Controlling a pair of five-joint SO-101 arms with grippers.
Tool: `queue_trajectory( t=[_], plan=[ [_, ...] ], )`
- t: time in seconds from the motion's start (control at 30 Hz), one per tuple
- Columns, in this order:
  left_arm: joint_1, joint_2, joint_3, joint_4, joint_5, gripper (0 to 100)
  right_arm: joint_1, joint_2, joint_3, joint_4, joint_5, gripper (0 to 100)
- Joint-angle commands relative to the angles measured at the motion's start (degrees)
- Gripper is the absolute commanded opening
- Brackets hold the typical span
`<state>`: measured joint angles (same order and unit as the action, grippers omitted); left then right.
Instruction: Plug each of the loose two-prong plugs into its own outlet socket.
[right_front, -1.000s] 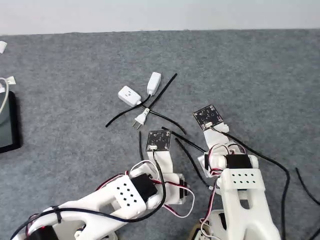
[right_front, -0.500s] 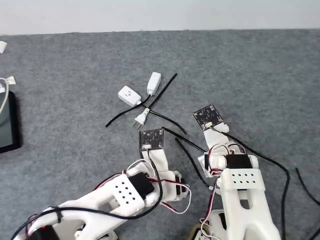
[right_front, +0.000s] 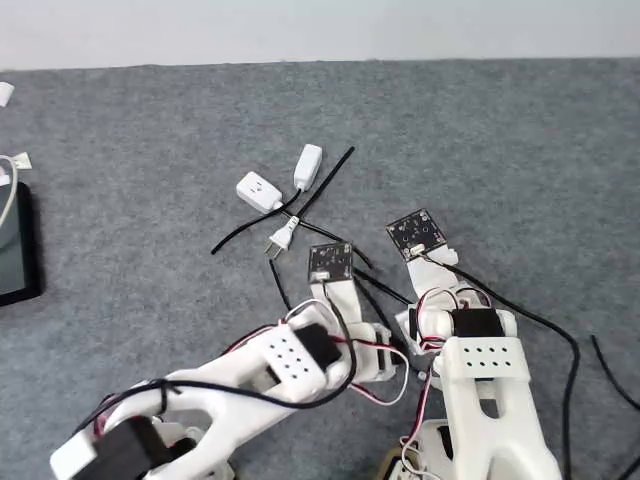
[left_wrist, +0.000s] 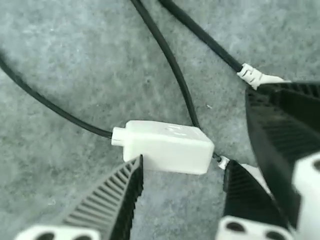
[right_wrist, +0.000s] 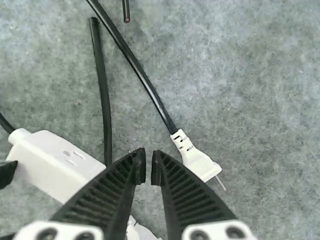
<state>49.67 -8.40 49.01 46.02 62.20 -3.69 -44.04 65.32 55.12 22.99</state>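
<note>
In the high view two white outlet sockets (right_front: 258, 191) (right_front: 308, 166) and a white two-prong plug (right_front: 281, 238) lie among crossing black cables beyond both arms. My left arm (right_front: 290, 365) and right arm (right_front: 480, 360) stand close together. In the left wrist view a further white outlet block (left_wrist: 167, 146) on a black cable lies across the tips of my open left gripper (left_wrist: 182, 167). My right gripper (right_wrist: 148, 167) is shut on nothing, between that outlet block (right_wrist: 50, 160) and another white two-prong plug (right_wrist: 197, 160) lying flat on the carpet.
A dark flat device (right_front: 15, 245) sits at the left edge of the grey carpet (right_front: 520, 150). Black cable ends (right_wrist: 100, 75) lie loose by the grippers. My right gripper's black fingers (left_wrist: 285, 130) stand close beside my left one.
My left arm's wrist has swung to the right and slightly forward, closing in beside the right arm. The right arm has stayed still.
</note>
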Motion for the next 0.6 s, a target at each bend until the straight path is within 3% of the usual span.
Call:
queue_trajectory(
  t=[0.0, 0.27, 0.57],
  plan=[
    [-6.1, 6.7, -2.7, 1.1, 0.0, 20, 0.0, -0.8, -0.8, -0.7, -0.3, 2.8],
    [-16.4, 14.7, -11.6, 1.5, -4.2, 21, 0.0, -0.7, -0.8, -0.7, -0.3, 2.8],
    [-16.8, 15.6, -13.0, 5.2, -6.3, 20, 0.0, -0.7, -0.7, -0.9, -0.3, 2.7]
  ],
)
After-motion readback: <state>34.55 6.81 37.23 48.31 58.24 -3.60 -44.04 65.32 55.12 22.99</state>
